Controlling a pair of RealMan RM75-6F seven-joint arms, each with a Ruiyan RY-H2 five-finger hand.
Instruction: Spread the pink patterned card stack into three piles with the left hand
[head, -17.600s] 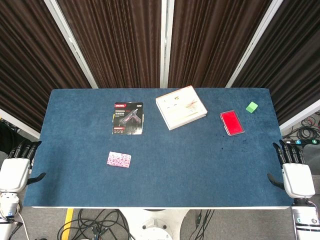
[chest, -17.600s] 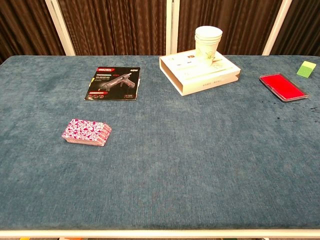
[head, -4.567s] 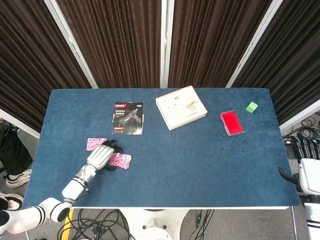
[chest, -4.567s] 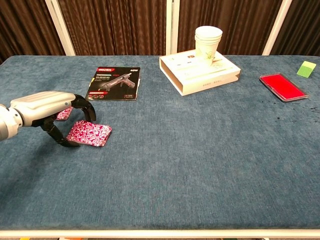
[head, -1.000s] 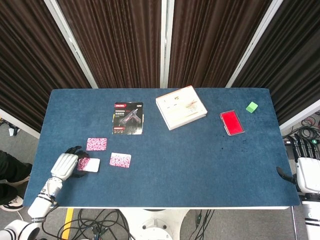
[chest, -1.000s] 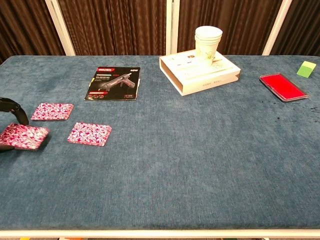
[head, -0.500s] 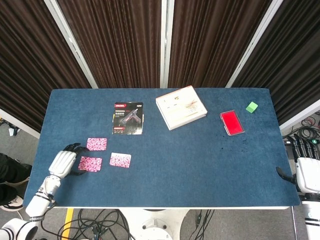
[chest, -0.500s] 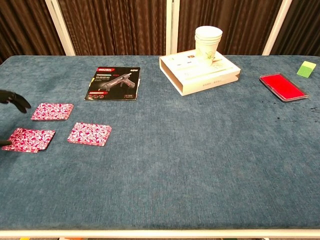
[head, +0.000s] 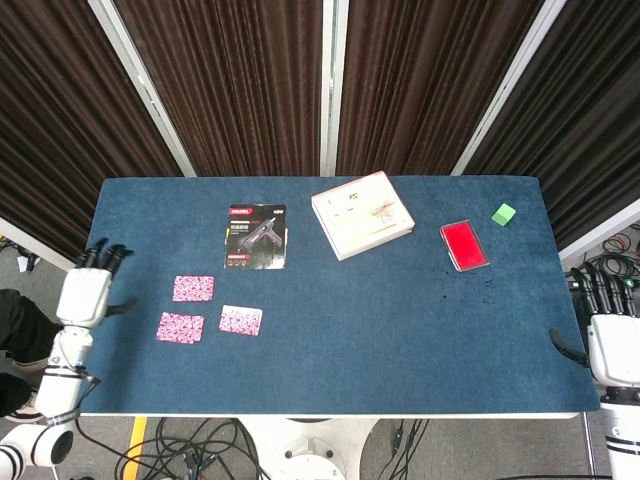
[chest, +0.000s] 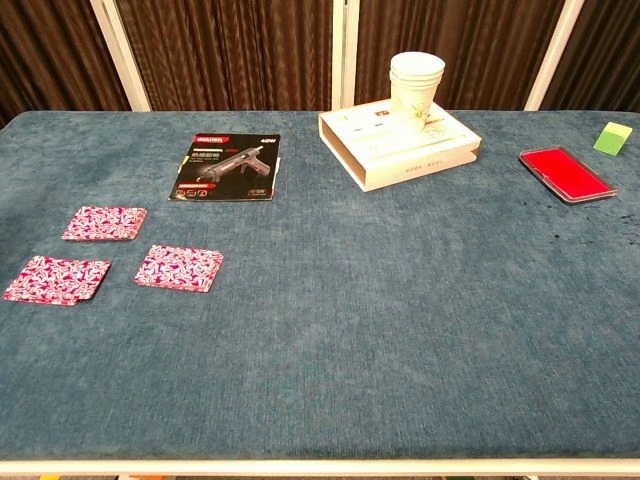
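The left hand (head: 83, 294) is over the left edge of the table (head: 340, 330), fingers spread and holding nothing, clear of the cards. Just inward of it lie three pink patterned card piles on the blue cloth, all apart from one another: one nearest the left hand (head: 180, 327), one farther back (head: 193, 288), and one to the right of these (head: 240, 320). In the chest view they sit flat at the left of the table, face down, the patterned backs up.

Behind the piles lies a black glue gun package (head: 255, 236), flat on the cloth; it carries a red label strip at its top and a picture of the gun, but the lettering is too small to read. Farther right is a white box (head: 362, 214) lying flat, with small print on its lid and side that cannot be read. In the chest view a stack of paper cups (chest: 416, 88) stands upright on this box; what is inside the top cup cannot be seen.

Beyond it lies a red tray (head: 464, 245), and near the far right corner a small green block (head: 504, 213).

The right hand (head: 608, 345) is off the right edge of the table, fingers apart and holding nothing.
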